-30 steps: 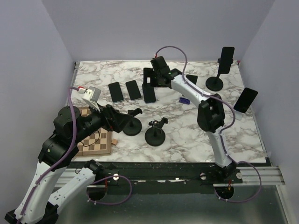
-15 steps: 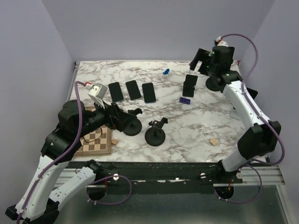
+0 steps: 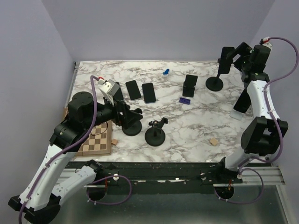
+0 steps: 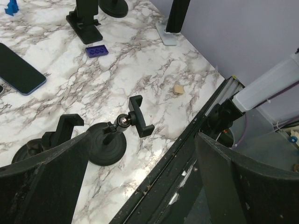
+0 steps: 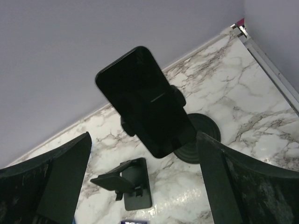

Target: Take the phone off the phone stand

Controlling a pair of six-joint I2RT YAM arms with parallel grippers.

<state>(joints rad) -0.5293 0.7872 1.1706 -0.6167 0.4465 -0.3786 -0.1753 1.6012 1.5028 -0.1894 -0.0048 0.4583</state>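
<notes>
My right gripper (image 3: 238,53) gapes wide at the phone (image 5: 147,100); I should clamp its long edges, then lift it off the stand (image 5: 202,136).

Phone (image 5: 147,100) front clear (wall (image 5: 70,46) behind).

A black slab of a phone (image 3: 226,59), its screen dark, sits clamped in portrait on a phone stand (image 3: 215,83) at the far right of the marble table (image 3: 187,121). The stand's round black base lies flat on the tabletop, near the back wall.
</notes>
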